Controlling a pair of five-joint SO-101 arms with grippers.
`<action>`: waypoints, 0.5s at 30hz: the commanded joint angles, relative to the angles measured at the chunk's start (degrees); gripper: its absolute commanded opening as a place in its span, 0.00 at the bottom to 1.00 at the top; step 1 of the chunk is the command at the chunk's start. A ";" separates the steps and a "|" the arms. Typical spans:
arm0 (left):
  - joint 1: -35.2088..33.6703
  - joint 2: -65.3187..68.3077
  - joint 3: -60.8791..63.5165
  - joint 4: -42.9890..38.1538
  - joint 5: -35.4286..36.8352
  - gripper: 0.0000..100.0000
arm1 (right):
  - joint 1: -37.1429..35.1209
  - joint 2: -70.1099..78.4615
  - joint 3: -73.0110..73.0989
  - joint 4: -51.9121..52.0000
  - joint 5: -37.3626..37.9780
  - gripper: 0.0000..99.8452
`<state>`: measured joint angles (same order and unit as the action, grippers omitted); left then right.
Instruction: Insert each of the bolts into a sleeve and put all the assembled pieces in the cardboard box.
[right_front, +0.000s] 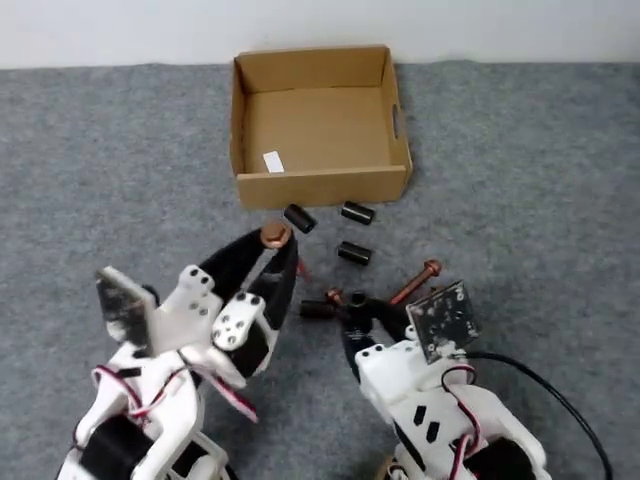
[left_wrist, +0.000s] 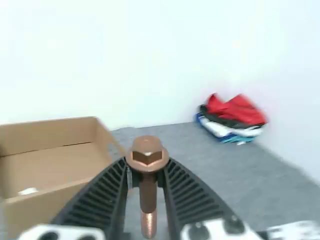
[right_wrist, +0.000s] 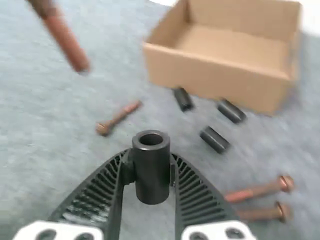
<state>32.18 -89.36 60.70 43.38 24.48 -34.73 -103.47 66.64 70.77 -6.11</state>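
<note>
My left gripper (right_front: 272, 252) is shut on a copper bolt (right_front: 275, 236), raised in front of the cardboard box (right_front: 320, 185). In the left wrist view the bolt (left_wrist: 146, 190) stands head up between the black fingers (left_wrist: 107, 192). My right gripper (right_wrist: 151, 172) is shut on a black sleeve (right_wrist: 151, 165) with its bore open toward the camera. In the high view that sleeve (right_front: 318, 309) lies just right of the left gripper. Three loose sleeves (right_front: 353, 253) lie before the box. The held bolt (right_wrist: 60, 30) hangs off to the side of the held sleeve.
Loose copper bolts lie on the grey carpet: one (right_front: 415, 282) by the right arm, one (right_wrist: 118, 117) and two more (right_wrist: 260, 190) in the right wrist view. The box (right_wrist: 225, 75) holds only a white label. A pile of cloth (left_wrist: 232, 117) lies by the far wall.
</note>
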 joint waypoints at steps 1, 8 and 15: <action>4.13 -2.64 -0.40 -2.37 3.43 0.00 | -3.21 -0.04 -0.44 -2.68 -0.26 0.01; 5.45 -3.16 1.27 -2.64 5.71 0.00 | -7.78 -0.04 -0.79 -2.86 0.09 0.01; 5.27 -3.16 1.36 -2.20 6.33 0.00 | -8.40 -0.04 -0.88 -5.14 3.25 0.01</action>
<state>37.27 -92.00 62.73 43.21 30.37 -42.73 -103.38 66.64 68.04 -4.00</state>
